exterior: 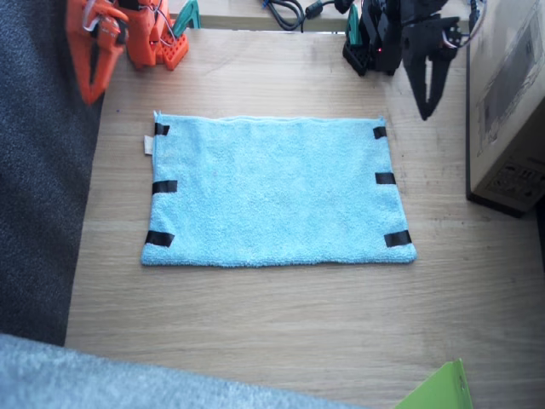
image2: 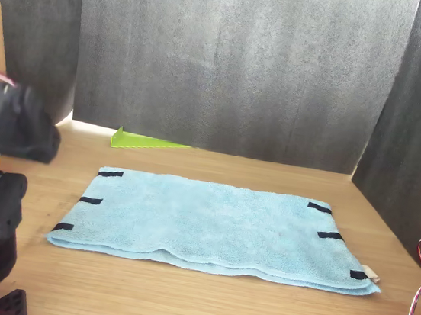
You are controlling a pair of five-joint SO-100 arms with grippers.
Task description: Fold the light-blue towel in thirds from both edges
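Plainly, nothing has yet been folded in thirds. Nearest in the fixed view, a bright green sheet corner (exterior: 443, 390) pokes in at the bottom edge, lying on the wooden table (exterior: 281, 324) well apart from the work.

Further in, the light-blue towel (exterior: 272, 192) lies flat and spread at the middle of the table, its long edges running left to right. The front view shows two layers along one long edge (image2: 205, 263), so it appears already doubled once lengthwise. Short black tape marks (exterior: 162, 187) sit along each short edge, three a side; they likely serve as pinch points or fold guides. A small white tag (exterior: 147, 146) sticks out at the far left corner.

To the right stands a cardboard box (exterior: 511, 94), clear of the towel. To the left, dark grey fabric (exterior: 38, 170) drapes beside the table.

At the far edge both arms are parked off the cloth, each near the short edge it would probably lift. The orange right arm's hand (exterior: 92, 68) hangs at the far left corner; whether its fingers are spread or pressed together cannot be told. The black left arm's hand (exterior: 428, 81) points down at the far right, its fingers seemingly pressed together and holding nothing.
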